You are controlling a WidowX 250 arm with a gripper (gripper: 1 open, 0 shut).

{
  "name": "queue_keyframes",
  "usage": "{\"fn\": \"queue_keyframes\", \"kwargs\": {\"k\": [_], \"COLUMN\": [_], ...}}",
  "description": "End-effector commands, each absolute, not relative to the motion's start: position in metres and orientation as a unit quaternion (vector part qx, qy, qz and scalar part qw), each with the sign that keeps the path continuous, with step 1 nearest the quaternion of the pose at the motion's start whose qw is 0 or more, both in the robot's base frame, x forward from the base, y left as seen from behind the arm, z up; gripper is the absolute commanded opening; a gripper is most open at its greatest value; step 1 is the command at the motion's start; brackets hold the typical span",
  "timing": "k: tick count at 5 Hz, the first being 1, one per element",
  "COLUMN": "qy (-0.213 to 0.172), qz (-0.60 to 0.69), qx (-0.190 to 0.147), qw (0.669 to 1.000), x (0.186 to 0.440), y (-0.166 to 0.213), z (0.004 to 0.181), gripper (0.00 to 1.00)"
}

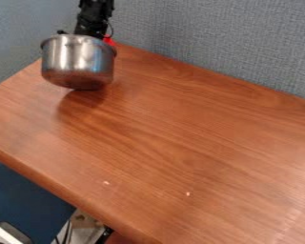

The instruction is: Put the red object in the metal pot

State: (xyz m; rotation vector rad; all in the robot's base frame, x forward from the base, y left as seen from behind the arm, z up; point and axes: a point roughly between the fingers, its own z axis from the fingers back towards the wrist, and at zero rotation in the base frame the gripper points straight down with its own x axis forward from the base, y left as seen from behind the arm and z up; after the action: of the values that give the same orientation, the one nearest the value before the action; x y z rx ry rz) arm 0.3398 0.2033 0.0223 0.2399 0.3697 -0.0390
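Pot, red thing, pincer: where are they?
Pot (73,60), camera view, shiny side wall.
Red thing (108,40), camera view, bit showing behind the pot's rim.
Pincer (89,32), camera view, black tips at the pot's rim.

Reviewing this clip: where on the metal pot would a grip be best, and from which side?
Probably the rolled rim of the metal pot, pinched from above, one finger inside; the round body looks too wide. Come at the near left side: the gripper and the red object crowd the far right.

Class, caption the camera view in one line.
Metal pot at the wooden table's far left corner, robot hand behind it.
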Motion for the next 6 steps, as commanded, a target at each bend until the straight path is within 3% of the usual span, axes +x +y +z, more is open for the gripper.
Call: {"fn": "queue_keyframes", "kwargs": {"k": [1, 4, 6], "qy": [0.261, 0.279, 0.277], "qz": [-0.032, -0.142, -0.14], "qx": [0.088, 0.071, 0.053], "qw": [0.961, 0.947, 0.949], "x": [0.322, 0.353, 0.344], "y": [0.206, 0.178, 0.155], "z": [-0.031, -0.04, -0.037], "gripper": [0.0, 0.0, 0.0]}}
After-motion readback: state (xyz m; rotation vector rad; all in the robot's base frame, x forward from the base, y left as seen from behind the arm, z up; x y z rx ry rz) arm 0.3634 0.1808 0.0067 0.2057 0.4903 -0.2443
